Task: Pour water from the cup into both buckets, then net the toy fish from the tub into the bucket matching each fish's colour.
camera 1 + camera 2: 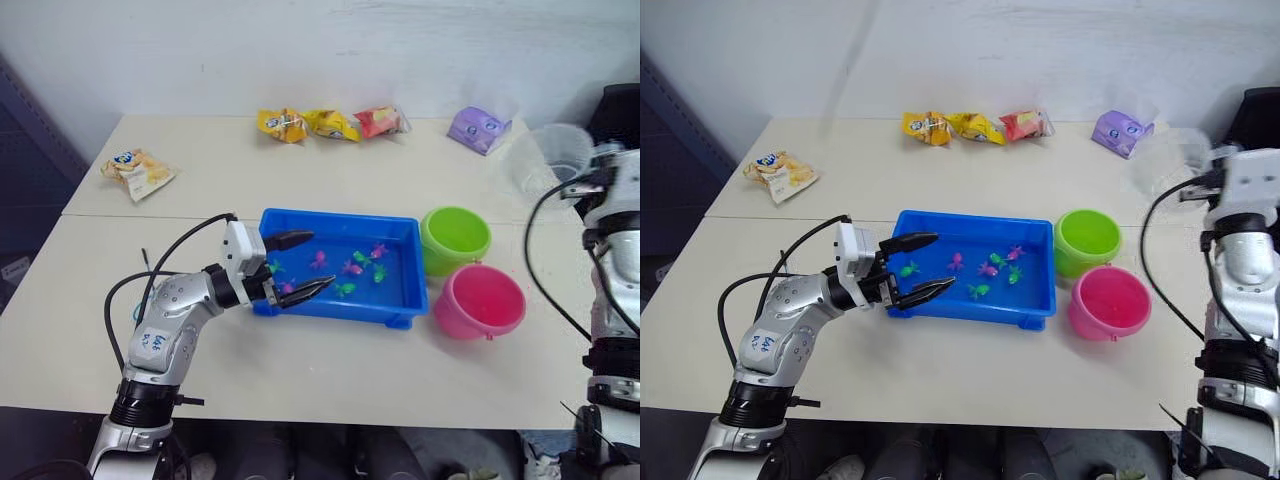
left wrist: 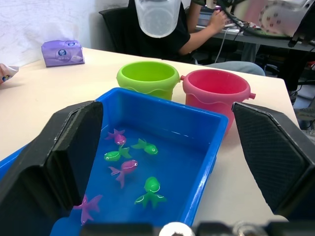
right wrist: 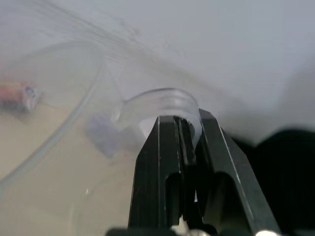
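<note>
A pale bench (image 1: 330,380) carried the scene, with snack packets and a purple pack along its far edge. At its centre sat the blue tub (image 1: 400,305), holding shallow water and the toy fish (image 1: 352,267), pink and green, all of them in the tub. At three o'clock from the tub stood the green bucket (image 1: 455,237), and just nearer than it the pink bucket (image 1: 480,301), touching or nearly so. The cup looked empty and both buckets empty of fish, so I judged pouring already done and netting not begun. The net lay on the bench left of the tub, partly hidden by the left arm. The cup (image 1: 545,160) hung in the air beyond the buckets, at about two o'clock from the tub, held by its clear handle in the right gripper (image 3: 189,132), its fingers clamped together on it. The left gripper (image 1: 296,264) hovered over the tub's nine o'clock end, fingers spread wide apart, holding nothing.
</note>
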Robot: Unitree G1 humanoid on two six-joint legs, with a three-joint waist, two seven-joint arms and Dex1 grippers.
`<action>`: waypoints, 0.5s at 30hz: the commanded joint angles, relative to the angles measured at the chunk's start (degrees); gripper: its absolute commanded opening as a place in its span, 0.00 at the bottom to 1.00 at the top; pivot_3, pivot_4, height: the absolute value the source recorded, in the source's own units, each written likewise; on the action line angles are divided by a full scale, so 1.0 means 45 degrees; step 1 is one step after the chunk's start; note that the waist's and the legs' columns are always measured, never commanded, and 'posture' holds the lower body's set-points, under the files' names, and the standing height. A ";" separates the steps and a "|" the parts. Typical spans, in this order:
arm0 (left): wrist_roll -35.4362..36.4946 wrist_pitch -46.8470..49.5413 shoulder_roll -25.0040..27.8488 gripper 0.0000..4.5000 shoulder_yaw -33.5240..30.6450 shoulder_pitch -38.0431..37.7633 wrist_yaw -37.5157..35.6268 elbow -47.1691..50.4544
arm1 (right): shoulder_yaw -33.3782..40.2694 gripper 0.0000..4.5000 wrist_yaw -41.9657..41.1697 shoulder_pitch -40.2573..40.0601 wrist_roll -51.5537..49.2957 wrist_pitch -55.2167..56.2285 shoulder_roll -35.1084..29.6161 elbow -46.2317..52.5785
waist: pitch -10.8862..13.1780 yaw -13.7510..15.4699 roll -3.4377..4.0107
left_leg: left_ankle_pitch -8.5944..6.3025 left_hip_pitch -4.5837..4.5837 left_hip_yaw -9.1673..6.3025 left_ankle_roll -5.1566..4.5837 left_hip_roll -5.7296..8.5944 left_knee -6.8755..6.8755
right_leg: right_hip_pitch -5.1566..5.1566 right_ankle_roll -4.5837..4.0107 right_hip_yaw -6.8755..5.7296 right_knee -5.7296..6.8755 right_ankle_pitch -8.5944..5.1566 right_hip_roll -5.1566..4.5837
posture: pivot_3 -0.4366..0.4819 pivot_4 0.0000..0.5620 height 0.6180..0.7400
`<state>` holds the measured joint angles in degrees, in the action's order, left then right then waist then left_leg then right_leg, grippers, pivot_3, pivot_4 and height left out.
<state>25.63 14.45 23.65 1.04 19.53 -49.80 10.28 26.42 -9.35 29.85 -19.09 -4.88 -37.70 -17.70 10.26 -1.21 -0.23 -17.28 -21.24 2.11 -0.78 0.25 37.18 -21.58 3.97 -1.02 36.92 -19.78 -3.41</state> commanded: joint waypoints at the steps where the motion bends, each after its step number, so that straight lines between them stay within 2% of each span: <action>1: 0.0357 0.0020 0.0151 1.00 -0.0209 0.0147 -0.0220 0.0289 | 0.1506 0.01 -0.0739 -0.0777 -0.2050 -0.2407 -0.0409 0.1411 | 0.0000 0.0018 0.0001 | -0.0001 -0.0002 -0.0001 -0.0003 0.0000 -0.0007 | 0.0000 0.0000 -0.0002 -0.0001 0.0000 0.0000 | 0.48 0.27 1.00; 4: 0.0547 0.0111 0.0235 1.00 -0.0182 0.0250 -0.0549 0.0323 | 0.2523 0.01 -0.0808 -0.1645 -0.3181 -0.3462 0.0047 0.1408 | 0.0000 0.0020 0.0000 | -0.0008 -0.0001 0.0001 -0.0014 0.0000 -0.0013 | 0.0000 0.0000 -0.0001 -0.0010 0.0000 -0.0001 | 0.48 0.27 1.00; 7: 0.0667 0.0190 0.0299 1.00 -0.0108 0.0298 -0.0812 0.0301 | 0.2882 0.01 -0.0744 -0.2079 -0.3494 -0.3564 0.0636 0.0796 | 0.0000 -0.0036 -0.0001 | -0.0010 0.0006 0.0005 -0.0019 0.0001 -0.0010 | 0.0002 0.0000 0.0003 -0.0023 0.0000 0.0000 | 0.48 0.27 1.00; 13: 0.0560 0.0151 0.0201 1.00 0.0152 0.0252 -0.1003 0.0302 | 0.2798 0.01 -0.0972 -0.1962 -0.2920 -0.1898 0.1497 -0.1014 | -0.0002 -0.0145 0.0008 | -0.0008 0.0025 0.0023 -0.0020 0.0001 -0.0016 | -0.0005 -0.0001 0.0026 -0.0005 0.0000 0.0006 | 0.48 0.27 1.00; 15: 0.0558 0.0309 0.0161 1.00 0.0215 0.0225 -0.0836 0.0524 | 0.2338 0.01 -0.1462 -0.2244 -0.2135 -0.0376 0.1689 -0.1928 | -0.0002 -0.0104 0.0007 | -0.0008 0.0021 0.0023 -0.0020 0.0001 -0.0016 | -0.0006 -0.0001 0.0025 -0.0007 0.0000 0.0005 | 0.48 0.27 1.00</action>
<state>27.24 15.69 24.68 1.83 20.04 -53.81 10.35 37.24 -14.20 19.84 -30.78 -12.37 -29.80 -25.41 10.25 -1.68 -0.20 -17.32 -21.14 2.20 -0.87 0.25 37.11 -21.61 3.97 -0.90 36.87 -19.78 -3.38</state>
